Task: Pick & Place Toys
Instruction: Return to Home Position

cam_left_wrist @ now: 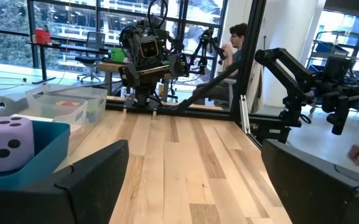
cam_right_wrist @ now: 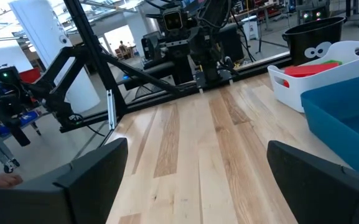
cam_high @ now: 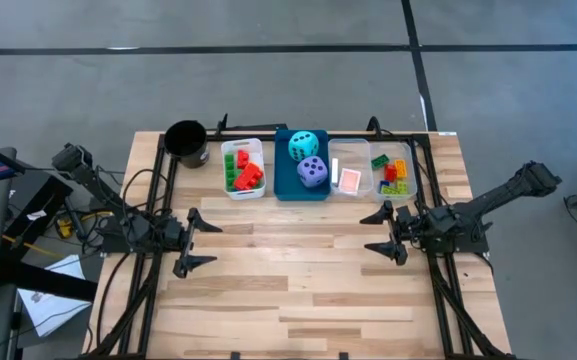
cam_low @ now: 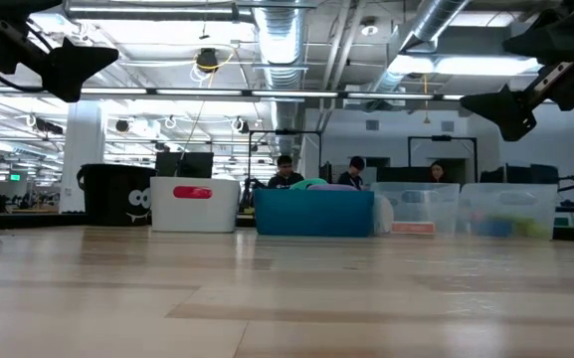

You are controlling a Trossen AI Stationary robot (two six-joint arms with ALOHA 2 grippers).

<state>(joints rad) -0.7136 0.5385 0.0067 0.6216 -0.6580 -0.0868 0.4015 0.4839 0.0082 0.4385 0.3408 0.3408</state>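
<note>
Red and green bricks (cam_high: 244, 172) lie in the white bin (cam_high: 229, 188). A cyan die (cam_high: 304, 146) and a purple die (cam_high: 313, 172) sit in the blue bin (cam_high: 284, 186); the purple die also shows in the left wrist view (cam_left_wrist: 4, 143). A pink card (cam_high: 350, 180) and several coloured bricks (cam_high: 393, 172) lie in the clear bins (cam_high: 339, 153). My left gripper (cam_high: 199, 242) is open and empty above the table's left part. My right gripper (cam_high: 381, 231) is open and empty above its right part. Both point toward the table's middle.
A black cup (cam_high: 187, 142) stands at the far left, beside the white bin. The bins stand in a row along the table's far edge. Bare wood lies between the grippers (cam_high: 288, 270). People sit in the room beyond the table (cam_low: 286, 171).
</note>
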